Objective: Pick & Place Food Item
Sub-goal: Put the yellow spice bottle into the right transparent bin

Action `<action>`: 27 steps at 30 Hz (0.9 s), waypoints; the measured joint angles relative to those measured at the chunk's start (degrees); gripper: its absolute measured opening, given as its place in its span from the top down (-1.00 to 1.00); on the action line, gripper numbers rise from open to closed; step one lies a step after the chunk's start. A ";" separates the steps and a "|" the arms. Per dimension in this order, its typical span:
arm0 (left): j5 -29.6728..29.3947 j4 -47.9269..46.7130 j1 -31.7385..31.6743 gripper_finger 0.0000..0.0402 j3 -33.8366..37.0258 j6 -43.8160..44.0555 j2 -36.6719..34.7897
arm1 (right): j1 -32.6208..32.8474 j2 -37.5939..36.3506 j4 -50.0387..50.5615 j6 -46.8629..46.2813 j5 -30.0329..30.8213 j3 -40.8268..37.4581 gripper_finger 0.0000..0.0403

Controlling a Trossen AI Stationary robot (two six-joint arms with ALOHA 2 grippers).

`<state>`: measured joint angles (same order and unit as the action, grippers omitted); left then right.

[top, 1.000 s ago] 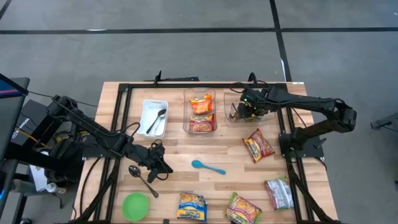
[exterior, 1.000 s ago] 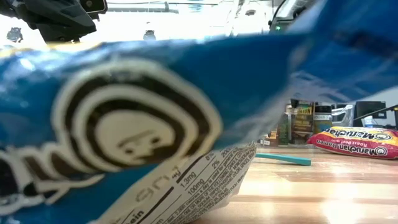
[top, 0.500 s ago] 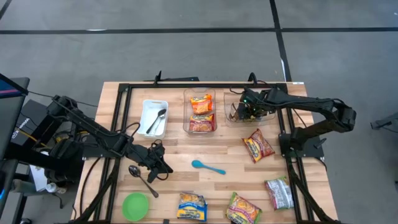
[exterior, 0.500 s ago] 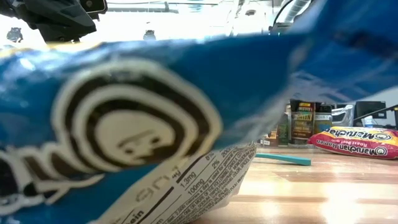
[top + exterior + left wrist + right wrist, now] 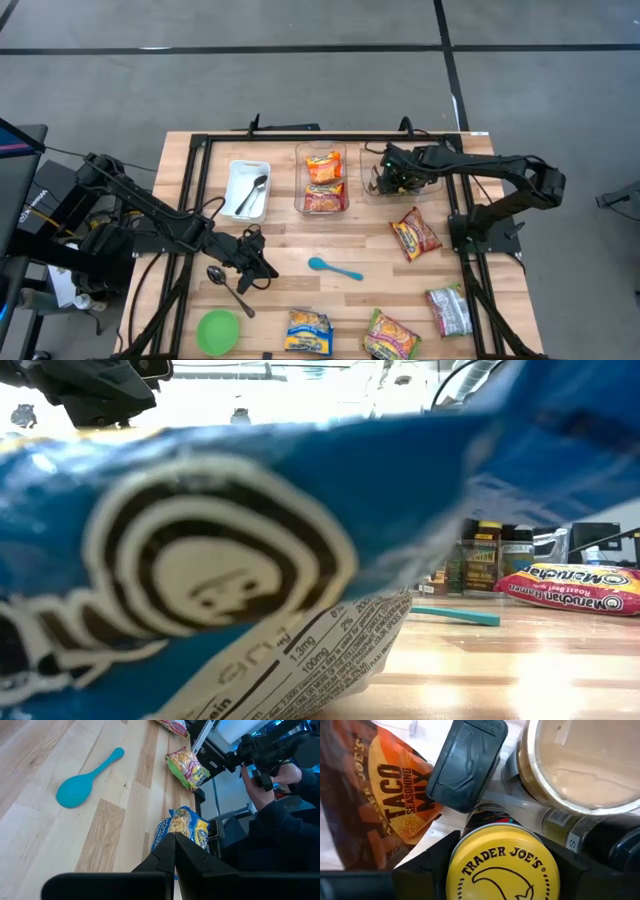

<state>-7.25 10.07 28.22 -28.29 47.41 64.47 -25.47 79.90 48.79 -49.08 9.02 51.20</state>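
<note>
While clamped, right fingers (image 5: pixel 420 865) around yellow-lidded jar (image 5: pixel 502 865).

Blurred blue packet (image 5: pixel 230 560) blocks most of the low view

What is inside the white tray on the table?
The white tray holds one metal spoon, lying slanted with its bowl toward the table's far side. The rest of the tray floor looks bare. What is under the spoon cannot be seen.
</note>
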 joint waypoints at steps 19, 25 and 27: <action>0.02 0.35 -0.01 1.00 0.00 0.01 0.00 | 0.00 -0.04 0.29 2.60 0.26 0.00 -0.14; 0.00 0.33 0.01 1.00 0.00 0.01 0.00 | 0.00 -0.04 -0.41 2.58 0.26 0.02 -0.14; 0.00 0.33 0.00 1.00 0.00 0.00 0.00 | 0.00 -0.04 -0.41 2.58 0.26 0.02 -0.14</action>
<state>-7.25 10.39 28.22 -28.29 47.41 64.47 -25.47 79.85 48.38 -46.50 9.28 51.22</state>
